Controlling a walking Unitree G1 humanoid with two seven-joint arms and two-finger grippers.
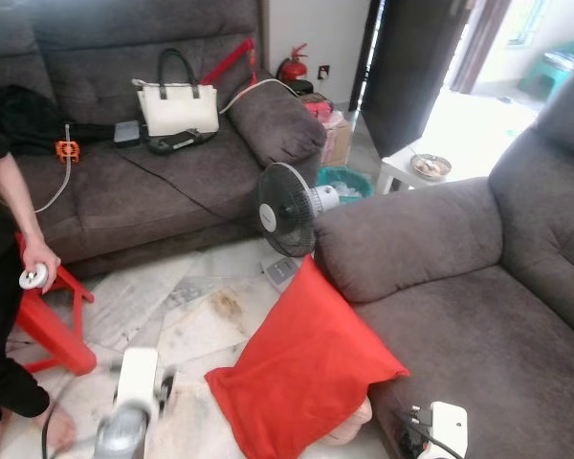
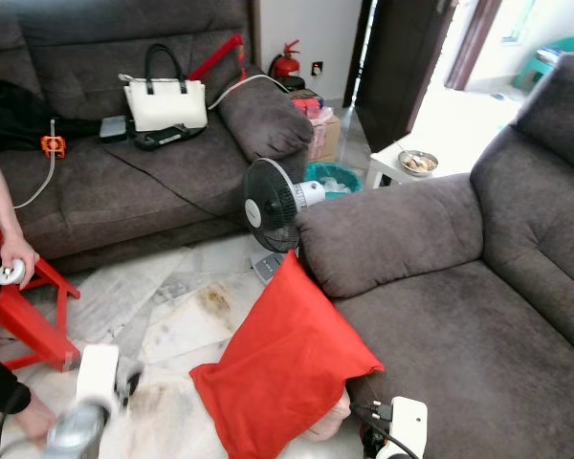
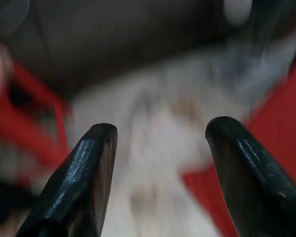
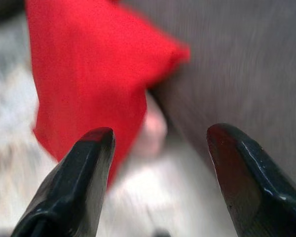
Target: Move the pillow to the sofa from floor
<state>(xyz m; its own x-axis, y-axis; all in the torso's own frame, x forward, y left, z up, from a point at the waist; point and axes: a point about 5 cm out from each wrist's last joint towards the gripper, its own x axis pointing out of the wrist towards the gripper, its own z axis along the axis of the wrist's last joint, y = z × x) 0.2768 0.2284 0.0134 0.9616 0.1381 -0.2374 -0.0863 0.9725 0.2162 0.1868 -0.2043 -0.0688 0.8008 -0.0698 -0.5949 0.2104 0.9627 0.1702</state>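
Note:
A red pillow stands tilted on the tiled floor, leaning against the front of the grey sofa on my right. A pale pink thing peeks out under its lower corner. My left arm is low at the pillow's left, blurred. My right arm is low by the sofa's front corner. The left gripper is open over the floor, with the pillow's edge off to one side. The right gripper is open, facing the pillow and the sofa front, touching neither.
A person stands at the left holding a white controller, beside a red stool. A standing fan is behind the pillow. A second sofa carries a white handbag and cables. A small white table is further back.

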